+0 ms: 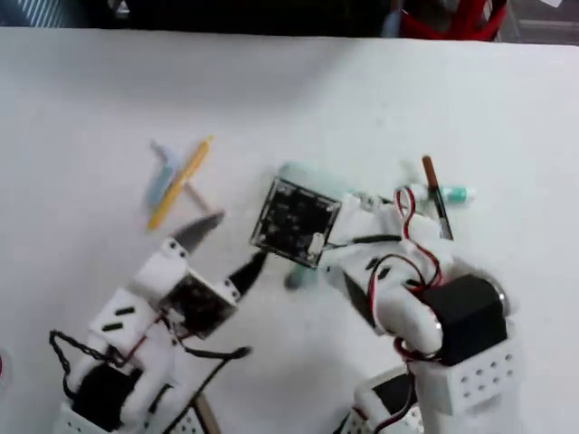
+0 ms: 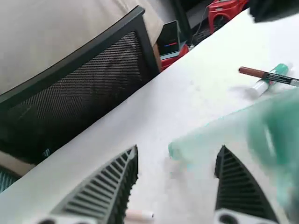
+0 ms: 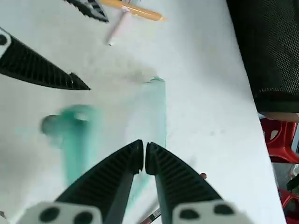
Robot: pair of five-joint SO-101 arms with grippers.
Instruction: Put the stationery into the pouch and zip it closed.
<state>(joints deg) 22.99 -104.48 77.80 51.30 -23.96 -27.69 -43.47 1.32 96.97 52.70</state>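
Pouch (image 3: 152,107) was pinched in your right end effector (image 3: 144,157), jaws closed on it; your left end effector (image 2: 179,148) sat spread wide, holding nothing, just beside.

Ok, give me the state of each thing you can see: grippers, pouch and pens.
left gripper: open, holding nothing.
right gripper: shut on the pouch.
pouch: pinched by the right gripper; zip blurred, cannot tell.
yellow pen: lying on the table, outside the pouch.
brown pen: lying on the table, outside the pouch.
green marker: lying on the table, crossing the brown pen.
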